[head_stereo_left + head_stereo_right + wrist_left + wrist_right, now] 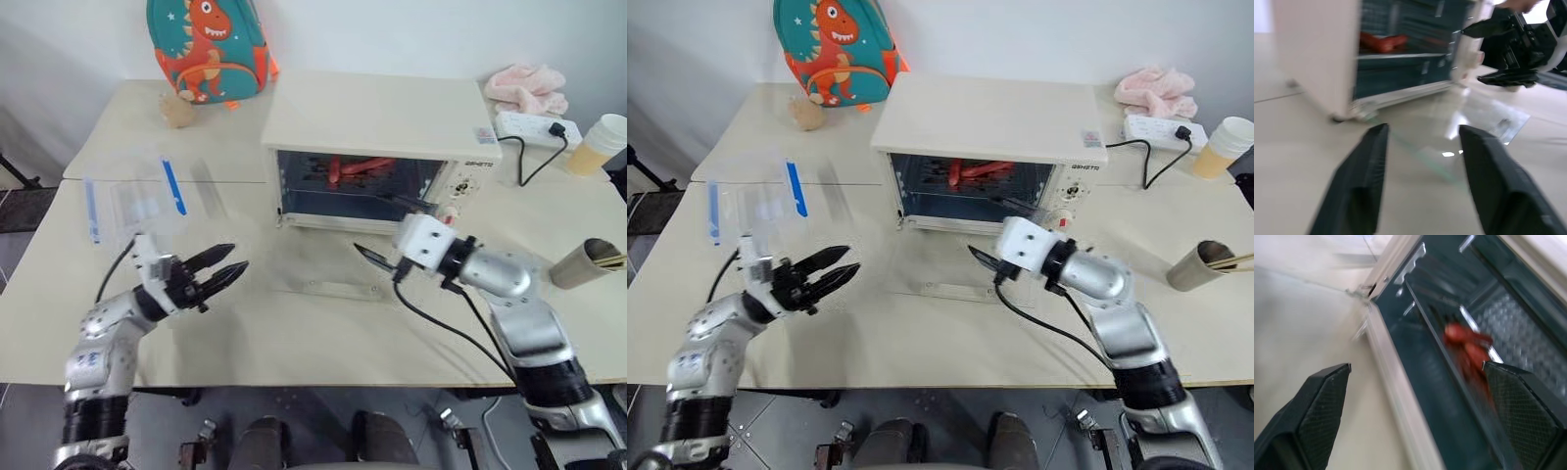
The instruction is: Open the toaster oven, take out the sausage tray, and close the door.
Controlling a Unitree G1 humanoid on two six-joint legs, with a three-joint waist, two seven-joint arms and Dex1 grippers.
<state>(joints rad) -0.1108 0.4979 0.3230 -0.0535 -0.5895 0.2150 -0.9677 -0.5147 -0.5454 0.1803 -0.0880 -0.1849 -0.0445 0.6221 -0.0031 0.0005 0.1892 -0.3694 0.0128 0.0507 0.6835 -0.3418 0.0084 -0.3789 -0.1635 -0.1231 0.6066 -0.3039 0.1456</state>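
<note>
The cream-white toaster oven (377, 113) stands mid-table with its glass door (323, 266) folded down flat on the tabletop. Inside, red sausages (359, 166) lie on the sausage tray (1396, 55), which rests on a shelf in the cavity. My right gripper (367, 223) is open above the door's right part, pointing into the oven mouth; its wrist view looks straight at the sausages (1469, 345). My left gripper (240, 257) hovers open and empty over the table, left of the door and apart from it.
A clear plastic box with blue clips (147, 201) lies at the left. A dinosaur backpack (208, 44) stands at the back. To the oven's right are a power strip (537, 127), a pink cloth (529, 86), a paper cup (602, 142) and a metal cup (583, 262) holding sticks.
</note>
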